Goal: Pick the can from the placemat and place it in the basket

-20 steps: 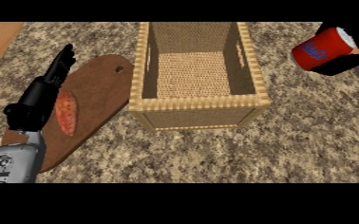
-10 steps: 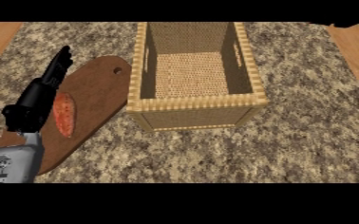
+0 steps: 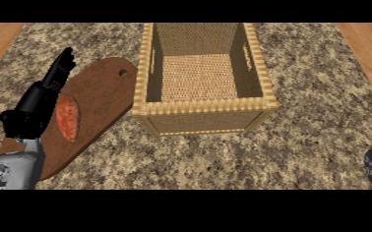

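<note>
Left hand (image 3: 35, 107), left edge of frame: fingers (image 3: 64, 63) straight, pointing up and slightly right, curled on nothing. The hand is empty and hangs over the left rim of a brown board (image 3: 102, 93); contact with the board cannot be confirmed. Its grey forearm (image 3: 16, 169) enters at the lower left corner.

Right hand (image 3: 369, 161): only a dark sliver shows at the right edge, low in the frame. Whether it is open, closed or carrying anything cannot be told.

Can: not visible anywhere in frame. It is not on the visible placemat (image 3: 291, 142), not in the left hand, and not in the basket.

Progress, as a judgement: the can is off the visible placemat, so the pick appears done, presumably with the can out of frame on the right side. The placing is not done. What remains is to bring the can over the basket's open top, lower it inside and let go.

Containers:
- Basket (image 3: 207, 109), centre of frame, upright on the placemat, open top toward the camera. Woven floor and three inner walls are in view; nothing lies inside.
- Board, left of the basket, its right edge just beside the basket's left wall. It carries one red oval (image 3: 68, 118), partly behind the left hand.
</note>
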Available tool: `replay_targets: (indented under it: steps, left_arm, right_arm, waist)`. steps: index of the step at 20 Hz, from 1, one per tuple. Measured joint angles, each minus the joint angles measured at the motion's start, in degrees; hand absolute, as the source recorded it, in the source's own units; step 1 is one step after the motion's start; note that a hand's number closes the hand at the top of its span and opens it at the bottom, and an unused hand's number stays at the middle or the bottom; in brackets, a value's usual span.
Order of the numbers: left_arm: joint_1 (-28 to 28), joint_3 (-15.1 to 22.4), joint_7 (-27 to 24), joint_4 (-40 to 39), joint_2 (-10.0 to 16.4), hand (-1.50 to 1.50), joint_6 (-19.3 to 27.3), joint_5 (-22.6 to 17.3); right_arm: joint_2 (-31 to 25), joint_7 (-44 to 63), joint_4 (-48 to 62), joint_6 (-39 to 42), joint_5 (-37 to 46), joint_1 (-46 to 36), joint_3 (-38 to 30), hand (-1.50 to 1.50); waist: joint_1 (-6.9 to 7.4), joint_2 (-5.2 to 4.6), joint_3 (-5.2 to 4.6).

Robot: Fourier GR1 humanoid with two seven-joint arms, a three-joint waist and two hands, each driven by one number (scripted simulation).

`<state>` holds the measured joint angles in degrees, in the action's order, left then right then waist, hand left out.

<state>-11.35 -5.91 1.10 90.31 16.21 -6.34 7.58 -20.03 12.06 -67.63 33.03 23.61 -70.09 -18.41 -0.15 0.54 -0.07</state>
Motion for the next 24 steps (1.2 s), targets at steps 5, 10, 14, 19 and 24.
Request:
replay_targets:
  steps: [5,10,14,19,24]
  left_arm:
    - [-0.6,-0.4,-0.1,-0.2,0.3,0.0,-0.5,0.0]
    - [-0.4,0.4,0.0,0.2,-0.9,0.0,0.5,1.2]
    - [-1.4,-0.3,0.1,-0.8,-0.6,0.0,0.0,0.9]
    - [-1.5,0.4,-0.8,-1.4,-1.5,0.0,0.5,1.8]
    - [-1.4,-0.5,-1.5,-1.9,-0.9,0.0,-0.3,1.1]
  right_arm:
    - [4.7,9.7,-2.6,-0.1,-1.5,-2.8,2.6,1.5]
    - [9.1,15.8,-1.1,-0.5,-1.1,-5.2,6.3,1.5]
    - [10.9,19.6,0.0,1.0,-1.3,-5.4,8.5,1.5]
    - [9.6,22.0,1.7,4.1,1.2,-6.1,12.4,1.5]
    - [7.7,21.2,1.6,6.1,6.0,-5.5,18.0,1.5]
  waist:
    - [0.15,-0.21,0.01]
    - [0.45,-0.38,0.02]
    - [0.35,-0.43,0.02]
    - [0.35,-0.51,0.02]
    - [0.47,-0.54,0.03]
